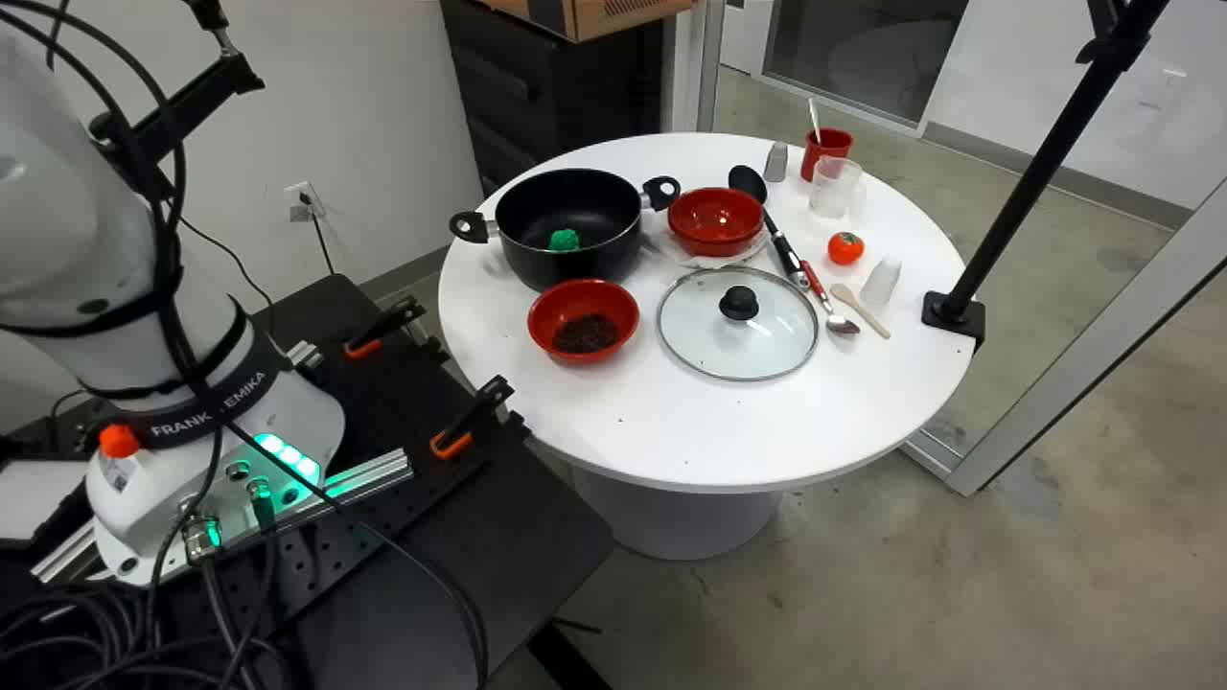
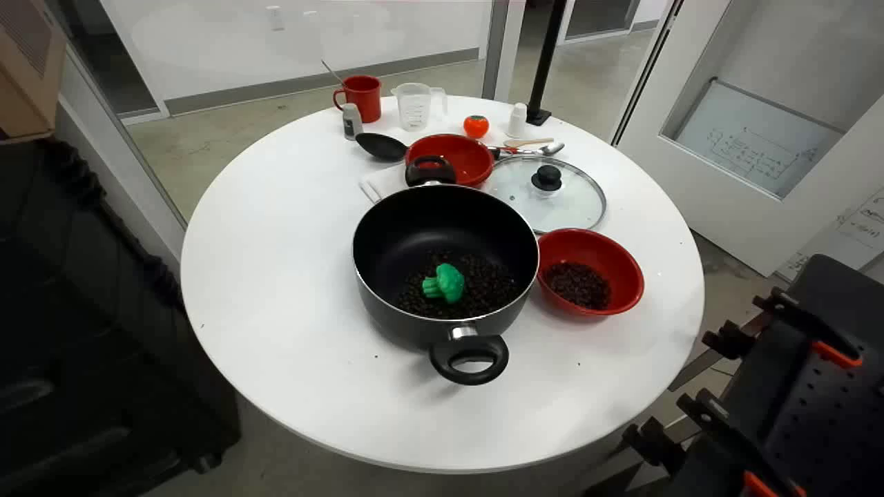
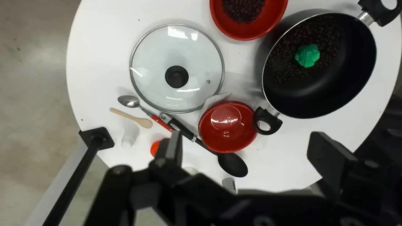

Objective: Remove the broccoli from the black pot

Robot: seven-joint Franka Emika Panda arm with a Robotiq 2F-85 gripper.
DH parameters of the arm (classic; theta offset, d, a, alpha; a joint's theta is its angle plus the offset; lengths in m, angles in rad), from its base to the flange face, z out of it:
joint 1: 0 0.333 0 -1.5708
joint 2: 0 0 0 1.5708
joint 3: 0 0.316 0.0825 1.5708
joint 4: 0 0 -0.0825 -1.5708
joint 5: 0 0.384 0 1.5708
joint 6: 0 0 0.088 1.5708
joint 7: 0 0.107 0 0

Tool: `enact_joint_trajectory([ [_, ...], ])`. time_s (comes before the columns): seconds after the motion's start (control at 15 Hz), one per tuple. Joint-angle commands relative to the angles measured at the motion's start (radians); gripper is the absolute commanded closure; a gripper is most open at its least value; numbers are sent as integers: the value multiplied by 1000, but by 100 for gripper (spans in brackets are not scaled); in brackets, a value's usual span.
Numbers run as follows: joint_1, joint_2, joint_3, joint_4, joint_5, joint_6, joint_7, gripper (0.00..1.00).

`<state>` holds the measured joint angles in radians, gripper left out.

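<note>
The bright green broccoli lies inside the black pot, in both exterior views and in the wrist view. In an exterior view the broccoli rests on its side on dark beans in the pot. In the wrist view the broccoli and pot are at the upper right. My gripper is open with nothing between its fingers. It is high above the table, apart from the pot and broccoli. Neither exterior view shows the gripper.
A red bowl of beans stands close to the pot. A second red bowl sits by the pot's far handle. A glass lid, black ladle, spoons, toy tomato and cups share the round table. A black pole is clamped at its edge.
</note>
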<state>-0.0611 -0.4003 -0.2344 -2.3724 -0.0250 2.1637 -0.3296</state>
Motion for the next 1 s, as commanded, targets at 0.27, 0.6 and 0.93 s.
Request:
enact_joint_trajectory([
  [0.27, -12, 14, 36, -7, -10, 38, 22, 0],
  [0.6, 3, 82, 106, -8, -25, 110, 93, 0],
  [0.93, 3, 217, 187, 8, -100, 169, 223, 0],
])
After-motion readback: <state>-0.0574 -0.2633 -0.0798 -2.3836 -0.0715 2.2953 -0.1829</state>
